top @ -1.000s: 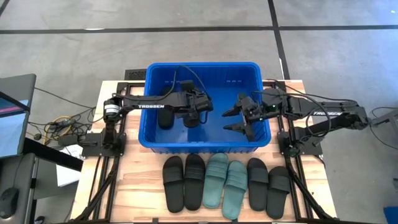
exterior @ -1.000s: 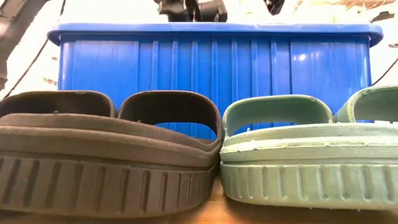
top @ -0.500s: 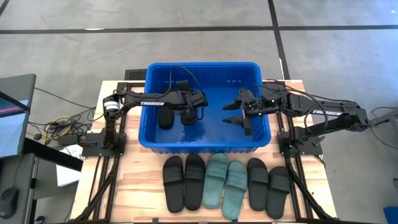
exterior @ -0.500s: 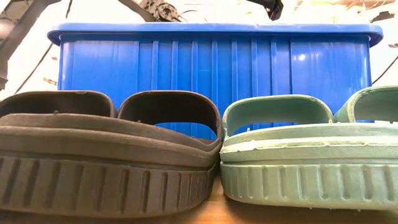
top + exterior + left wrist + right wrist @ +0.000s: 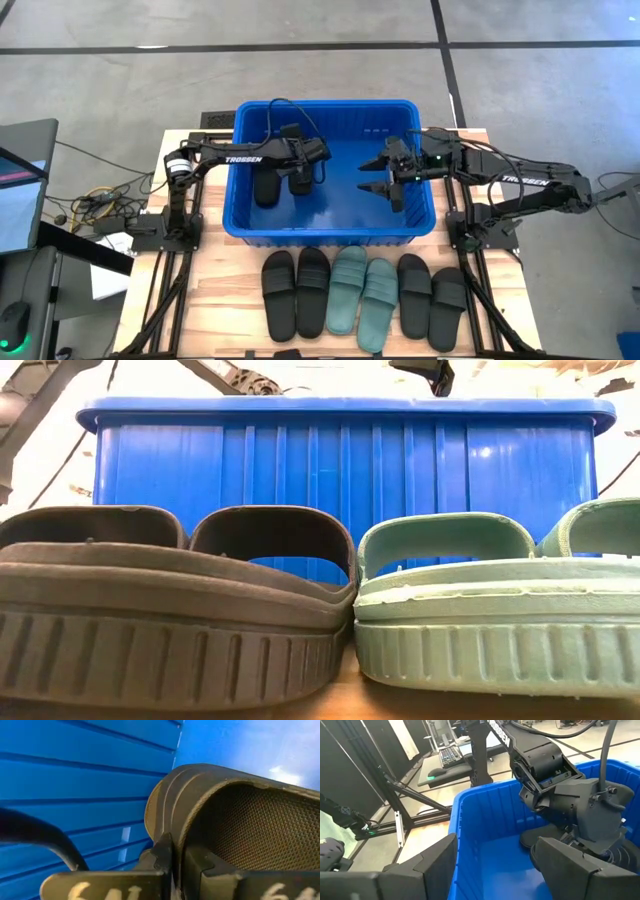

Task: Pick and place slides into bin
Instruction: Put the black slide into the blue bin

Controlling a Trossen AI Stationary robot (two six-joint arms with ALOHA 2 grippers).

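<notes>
My left wrist view shows the left gripper clamping a black slide; overhead, the right gripper gapes at the bin's three o'clock.

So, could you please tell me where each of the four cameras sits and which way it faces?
High view: overhead, straight down on the bin, six slides, both arms.
Low view: tabletop level, facing black slide, teal slide and bin wall; arm parts at top.
Left wrist view: inside the bin, left claw shut on a black slide.
Right wrist view: over the bin rim, open right claw, facing the left arm.
Shared: all show the blue bin.
</notes>
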